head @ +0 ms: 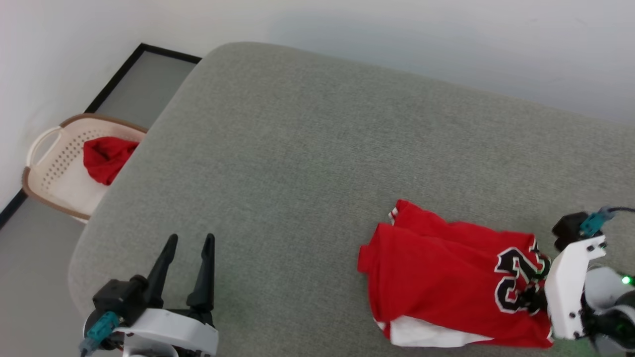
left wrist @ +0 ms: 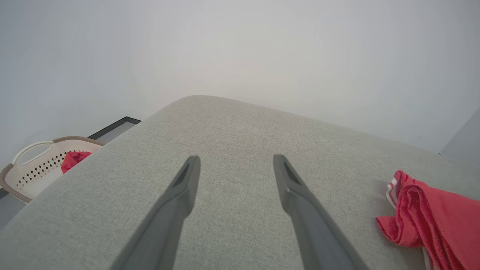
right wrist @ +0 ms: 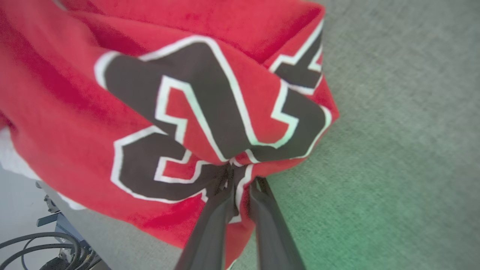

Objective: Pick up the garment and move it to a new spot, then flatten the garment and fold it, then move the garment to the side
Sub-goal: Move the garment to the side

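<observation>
Two pincers to mind, but only my right pincer (head: 533,299) has work. Its fingers (right wrist: 212,225) are pinched narrow on a gather of the garment (head: 436,277), right at the lower edge of the black numerals (right wrist: 210,112). The jersey lies folded at the near right of the grey cushioned surface (head: 317,148), with a white sleeve (head: 426,337) poking out beneath. My left pincer (head: 191,240) hovers wide and empty at the near left, well apart from the cloth.

I judge this to be the final move to the side. To do it well I would pull slowly and steadily, checking that the pinch has caught more than one thin layer. The grip sits near one end, so I expect the rest to trail behind. I would keep it low while sliding it toward the right side, so nothing unfolds. I would also steer clear of the basket (head: 54,163) with its plain red cloth (head: 106,158), beyond the far left edge.
</observation>
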{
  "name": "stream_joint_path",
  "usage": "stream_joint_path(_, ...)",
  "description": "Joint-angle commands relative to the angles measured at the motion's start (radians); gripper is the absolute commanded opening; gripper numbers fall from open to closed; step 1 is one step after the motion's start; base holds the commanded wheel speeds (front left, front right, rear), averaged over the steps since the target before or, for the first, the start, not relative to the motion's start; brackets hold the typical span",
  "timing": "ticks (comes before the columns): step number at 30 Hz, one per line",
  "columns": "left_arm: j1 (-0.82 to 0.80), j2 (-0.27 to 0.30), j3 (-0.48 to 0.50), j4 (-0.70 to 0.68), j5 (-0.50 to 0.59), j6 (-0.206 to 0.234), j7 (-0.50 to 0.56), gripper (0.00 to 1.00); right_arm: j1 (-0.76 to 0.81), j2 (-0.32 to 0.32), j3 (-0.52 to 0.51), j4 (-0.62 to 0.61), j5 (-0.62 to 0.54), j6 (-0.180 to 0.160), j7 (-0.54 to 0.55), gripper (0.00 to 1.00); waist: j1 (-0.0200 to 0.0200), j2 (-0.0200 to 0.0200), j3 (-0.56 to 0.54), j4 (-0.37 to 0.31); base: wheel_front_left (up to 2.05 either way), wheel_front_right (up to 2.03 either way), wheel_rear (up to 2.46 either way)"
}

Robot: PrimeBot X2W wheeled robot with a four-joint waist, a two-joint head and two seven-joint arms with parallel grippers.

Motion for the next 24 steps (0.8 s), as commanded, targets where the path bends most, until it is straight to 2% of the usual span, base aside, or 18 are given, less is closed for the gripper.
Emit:
stream_joint_path(1, -0.003, 0.006, 0.001, -0.004, 0.002, -0.004, -0.003, 1.00, -0.011, -0.025, -0.005, 0.024, -0.010, -0.004, -0.009, 0.00, 0.0000, -0.0001, -0.003, -0.009, 0.00, 0.00, 0.00)
stream_joint_path(11, 0.001, 0.018, -0.009, -0.019, 0.004, -0.004, -0.002, 1.00, -0.087, -0.111, -0.021, 0.071, -0.021, -0.003, -0.068, 0.00, 0.0000, -0.0001, -0.014, -0.072, 0.00, 0.00, 0.00)
stream_joint_path(24, -0.058, 0.022, -0.038, -0.033, 0.000, -0.004, -0.002, 1.00, -0.187, -0.302, -0.053, 0.111, -0.052, -0.003, -0.124, 0.00, 0.0000, -0.0001, 0.046, -0.186, 0.00, 0.00, 0.00)
